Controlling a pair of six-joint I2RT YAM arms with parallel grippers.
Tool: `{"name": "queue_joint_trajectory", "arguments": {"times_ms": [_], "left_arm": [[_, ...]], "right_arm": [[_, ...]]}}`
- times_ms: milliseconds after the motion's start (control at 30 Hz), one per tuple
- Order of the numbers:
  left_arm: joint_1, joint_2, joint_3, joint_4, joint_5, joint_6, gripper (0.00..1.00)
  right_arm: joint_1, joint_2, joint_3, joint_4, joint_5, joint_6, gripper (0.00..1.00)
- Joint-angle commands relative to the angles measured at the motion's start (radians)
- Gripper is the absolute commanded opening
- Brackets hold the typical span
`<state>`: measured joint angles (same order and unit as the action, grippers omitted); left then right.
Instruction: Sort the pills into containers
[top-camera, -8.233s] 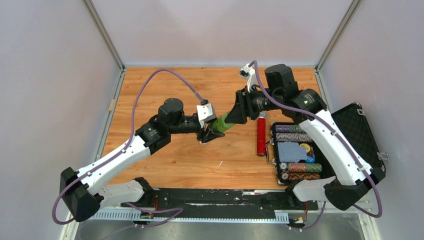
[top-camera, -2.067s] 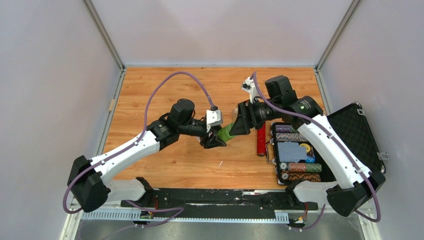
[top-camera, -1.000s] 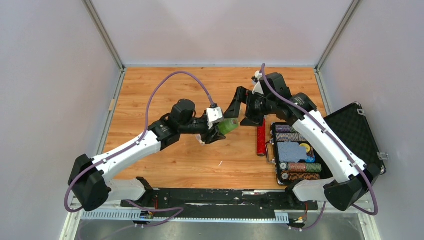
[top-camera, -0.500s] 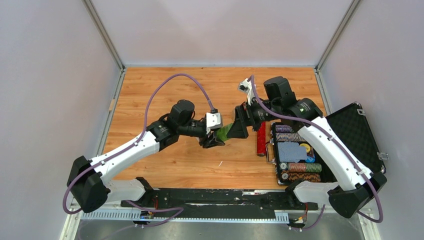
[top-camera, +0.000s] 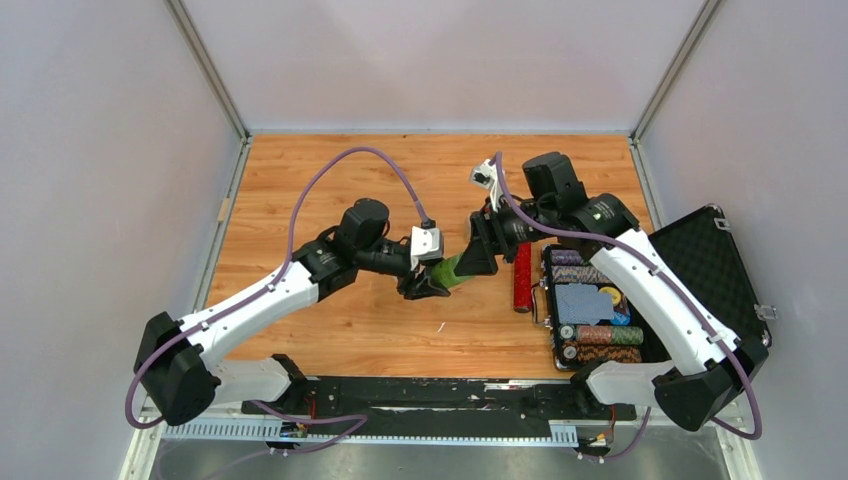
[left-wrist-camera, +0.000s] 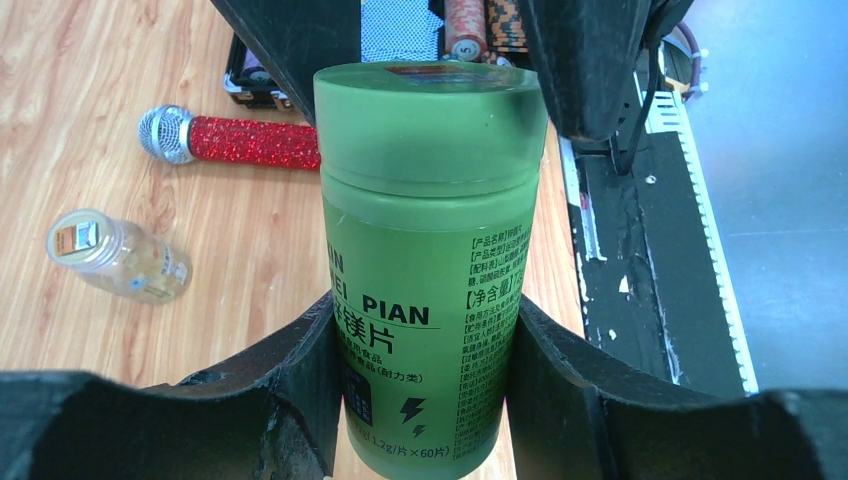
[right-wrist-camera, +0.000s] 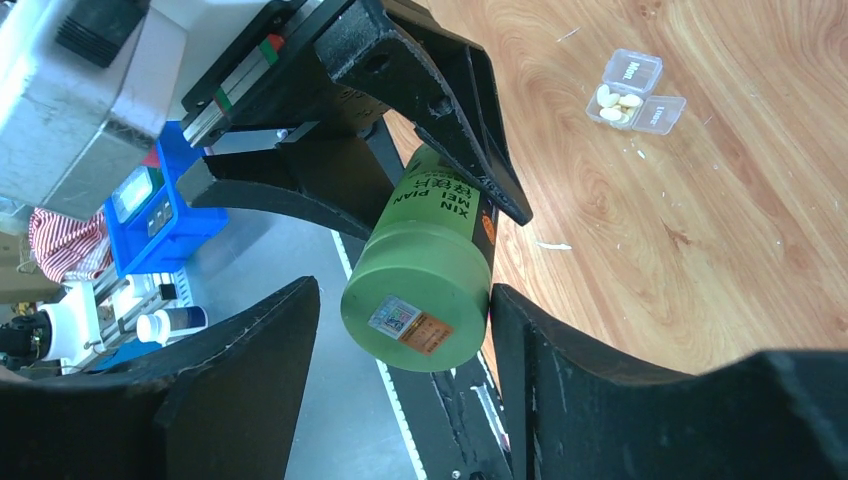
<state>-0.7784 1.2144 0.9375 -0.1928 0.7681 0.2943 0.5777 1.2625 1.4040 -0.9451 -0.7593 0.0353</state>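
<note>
Above the middle of the wooden desk (top-camera: 300, 180), beside the open black poker-chip case (top-camera: 712, 265), a green pill bottle (left-wrist-camera: 425, 260) is held tilted in the air between the two arms, with its cap turned toward the right gripper (right-wrist-camera: 400, 295).

Should the cap be twisted while the body is only lightly pinched, the bottle could be spun or pulled out of the left gripper (left-wrist-camera: 420, 330) and dropped onto the desk. Should the cap be loosened at this tilt, pills could be spilled and scattered. Some might roll toward the red glitter microphone (left-wrist-camera: 250, 142) or the small clear bottle (left-wrist-camera: 118, 257) standing upright near it. The tiny clear pill box (right-wrist-camera: 632, 90) is seen on the desk well apart from the green bottle, opened, with white pills (right-wrist-camera: 615, 100) in one compartment. Nothing poured from here would be caught by it.

The left jaws are clenched partway, grasping the green bottle's body with both fingers pressed against its label. The right jaws are set on either side of the cap. A sliver of gap is visible at one finger, and whether the cap is actually pinched cannot be told.
</note>
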Motion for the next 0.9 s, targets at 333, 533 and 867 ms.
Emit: {"name": "queue_joint_trajectory", "arguments": {"times_ms": [333, 533, 867], "left_arm": [[0.037, -0.019, 0.047, 0.076, 0.034, -0.044, 0.00], [0.038, -0.030, 0.025, 0.103, -0.091, -0.049, 0.00], [0.038, -0.040, 0.008, 0.097, -0.153, -0.043, 0.00]], "right_arm": [[0.032, 0.033, 0.034, 0.033, 0.180, 0.160, 0.22], [0.033, 0.094, 0.077, 0.066, 0.287, 0.578, 0.00], [0.033, 0.045, 0.051, 0.131, 0.454, 0.999, 0.87]]}}
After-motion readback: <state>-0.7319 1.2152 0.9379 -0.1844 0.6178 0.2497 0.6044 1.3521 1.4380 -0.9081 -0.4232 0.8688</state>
